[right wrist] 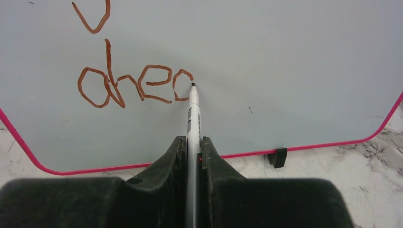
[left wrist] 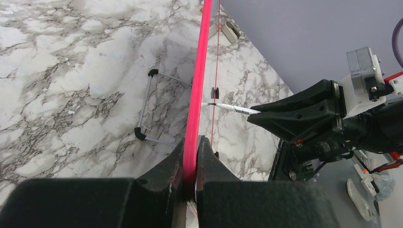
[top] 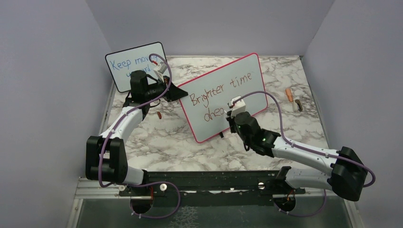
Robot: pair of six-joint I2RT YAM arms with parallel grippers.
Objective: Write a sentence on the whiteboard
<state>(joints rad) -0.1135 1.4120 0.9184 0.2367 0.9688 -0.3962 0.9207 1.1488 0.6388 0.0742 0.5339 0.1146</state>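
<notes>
From above, the whiteboard (top: 223, 97) stands tilted near the middle of the marble table (top: 157, 147), its thin pink frame with rounded corners set slantwise. The sentence (top: 209, 97) reads "Brighter time" with an unfinished second line beneath. Only the right wrist view shows the strokes close: reddish-brown, slightly wobbly letters on a smooth, pale, glossy face, the last one a part-closed loop. There the right gripper (right wrist: 192, 142) pinches a slim white marker (right wrist: 194, 111) between its black fingers, and the dark tip touches the board at that loop. The left wrist view alone shows the board edge-on: the left gripper (left wrist: 191, 147) has its fingers pressed onto the pink rim, clamping it. On the unwritten side a thin wire stand (left wrist: 140, 134) with black end caps rests on the table. The top view adds a smaller black-framed board (top: 121, 66) with blue writing at the far left, partly hidden by the left arm, and a small orange thing (top: 289, 95) near the right wall, perhaps a cap
</notes>
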